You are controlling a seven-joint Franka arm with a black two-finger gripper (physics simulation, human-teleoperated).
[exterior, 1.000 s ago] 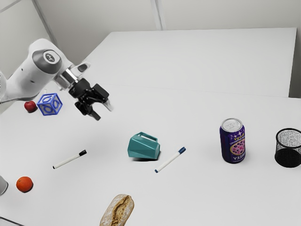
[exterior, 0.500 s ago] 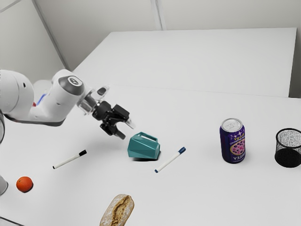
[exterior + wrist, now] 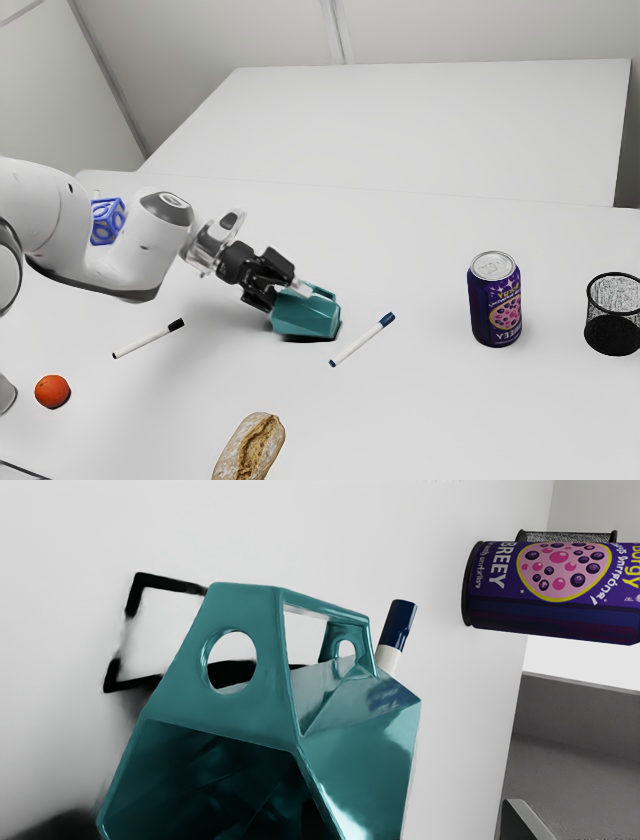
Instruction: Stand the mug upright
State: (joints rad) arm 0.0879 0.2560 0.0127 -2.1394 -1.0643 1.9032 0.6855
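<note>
Your glossy teal faceted mug (image 3: 306, 312) lies on its side on the white worktop (image 3: 420, 420), near the centre of the exterior frame, its handle (image 3: 247, 610) raised and its mouth (image 3: 210, 785) facing the black two-finger gripper (image 3: 286, 299). You have the fingers (image 3: 526, 821) apart around that end, with a gap between one of them and the wall; nothing is clamped.

Expect it to be light if empty, stiff and hard-walled, and perhaps brittle. The shine hints at slipping, and slanted facets could squeeze it out of a shallow bite. Your best hold is probably across two opposing walls just behind the rim, pads flat, clear of the handle's thin bars; then lift slightly and turn the mouth upward. Mind the white marker with a blue cap (image 3: 362, 340), just beside the base.
</note>
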